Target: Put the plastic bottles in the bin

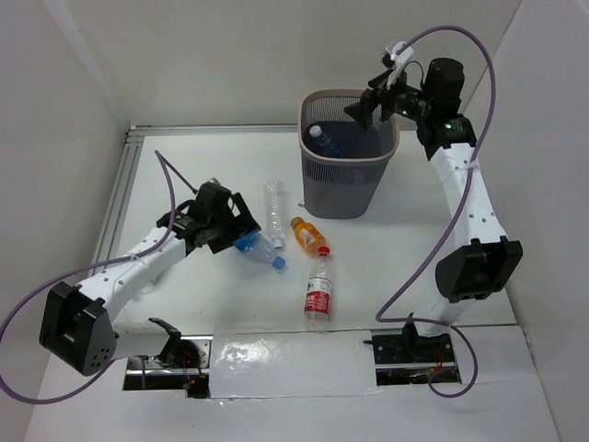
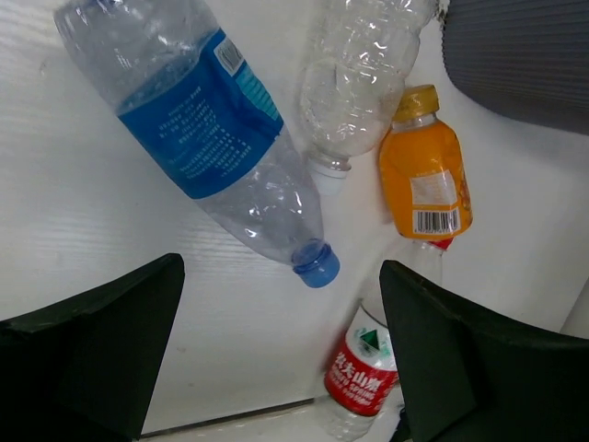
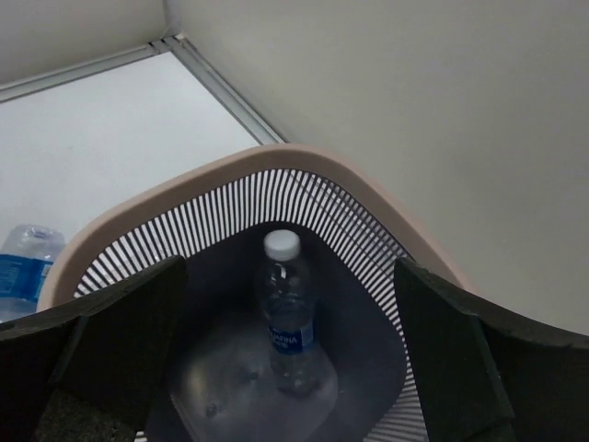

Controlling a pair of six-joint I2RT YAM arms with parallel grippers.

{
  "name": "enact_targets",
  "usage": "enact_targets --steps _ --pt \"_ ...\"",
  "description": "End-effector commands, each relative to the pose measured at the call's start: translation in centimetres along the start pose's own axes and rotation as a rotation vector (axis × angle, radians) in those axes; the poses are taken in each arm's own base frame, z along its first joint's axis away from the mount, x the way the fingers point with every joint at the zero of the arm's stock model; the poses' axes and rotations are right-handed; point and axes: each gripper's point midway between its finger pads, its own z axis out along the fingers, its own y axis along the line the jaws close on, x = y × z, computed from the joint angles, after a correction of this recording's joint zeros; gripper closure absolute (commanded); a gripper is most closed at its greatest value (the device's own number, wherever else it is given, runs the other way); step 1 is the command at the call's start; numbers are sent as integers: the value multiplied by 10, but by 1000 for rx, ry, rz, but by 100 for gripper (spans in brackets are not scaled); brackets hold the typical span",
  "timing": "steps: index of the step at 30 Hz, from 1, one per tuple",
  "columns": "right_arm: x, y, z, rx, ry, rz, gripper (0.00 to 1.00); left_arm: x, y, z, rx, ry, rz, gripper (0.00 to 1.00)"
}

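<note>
**One bottle binned, four light bottles lying on the counter**

The right gripper hangs over the bin with its jaws spread wide and nothing between them. A blue-labelled bottle stands inside the bin. The left gripper is also wide and empty, poised over the second blue-labelled bottle, which lies on its side on the counter. The unlabelled bottle, orange bottle and red-labelled bottle lie close beside it.

All of them look empty or nearly so. They are probably very light, thin-walled and easily dented, with smooth round sides that could roll or squirt out of a pinch. The labelled mid-body seems the best hold, gripped across the width. The cap end is stiffer but narrow. The neighbouring bottles leave little room for a finger on that side.
</note>
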Motion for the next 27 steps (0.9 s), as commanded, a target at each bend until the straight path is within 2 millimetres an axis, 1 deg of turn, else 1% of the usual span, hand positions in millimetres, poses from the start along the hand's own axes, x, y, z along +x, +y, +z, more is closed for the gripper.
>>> enact_targets --steps 1,2,3,4,5,6,7,8,9,10,11,12,13,14,15,16,17,18,19,20,22,23,24,25,26,27 --pt "-64 9 -48 14 -92 -10 0 -7 -6 8 -71 -99 -211 0" --pt "-65 16 -58 11 -87 6 0 1 -5 10 -94 -92 -211 0" --pt "-60 19 -65 9 -71 37 0 5 -3 15 -132 -86 -217 0" --pt "-56 18 -74 12 -59 50 2 3 -2 16 -168 -102 -252 0" --pt "-52 31 -84 -29 -56 49 5 12 2 18 -211 -81 -241 0" --pt "-45 37 -90 -44 -39 75 9 15 6 22 -239 -69 -250 0" --pt "-39 38 -98 -47 -29 59 28 20 8 31 -282 -61 -258 0" --pt "-25 47 -101 -80 -10 83 39 25 15 37 -317 -46 -259 0" --pt "-24 56 -110 -86 -4 80 47 28 12 41 -323 -37 -248 0" --pt "-20 63 -113 -99 1 80 51 31 16 47 -345 -30 -256 0" --pt "-5 66 -116 -104 22 90 53 32 18 57 -366 -32 -261 0" --pt "-3 70 -124 -94 29 89 53 33 19 61 -372 -30 -260 0" --pt "0 76 -127 -111 32 93 53 35 13 67 -354 -33 -256 0" --pt "4 77 -130 -112 39 87 53 34 11 72 -344 -37 -258 0" --pt "10 82 -135 -118 46 98 53 37 12 79 -347 -26 -258 0" --pt "19 85 -135 -125 65 128 51 38 11 84 -346 -26 -258 0" --pt "19 87 -139 -128 60 115 51 37 6 87 -340 -19 -260 0" --pt "26 94 -141 -143 67 127 48 38 7 91 -350 -13 -246 0" --pt "32 93 -142 -138 79 145 43 43 13 101 -380 0 -239 0" --pt "32 96 -144 -138 78 144 37 47 16 103 -399 18 -236 0" --pt "40 97 -143 -142 90 163 24 52 22 109 -424 29 -230 0" --pt "42 98 -143 -145 95 164 18 52 22 109 -424 29 -230 5" --pt "42 100 -144 -157 93 158 18 59 33 109 -450 41 -224 10" --pt "42 104 -144 -172 92 157 18 61 35 110 -447 49 -226 16" --pt "45 109 -146 -190 101 170 21 56 27 106 -416 38 -224 24" --pt "44 113 -148 -209 93 124 38 55 30 102 -415 32 -202 44"
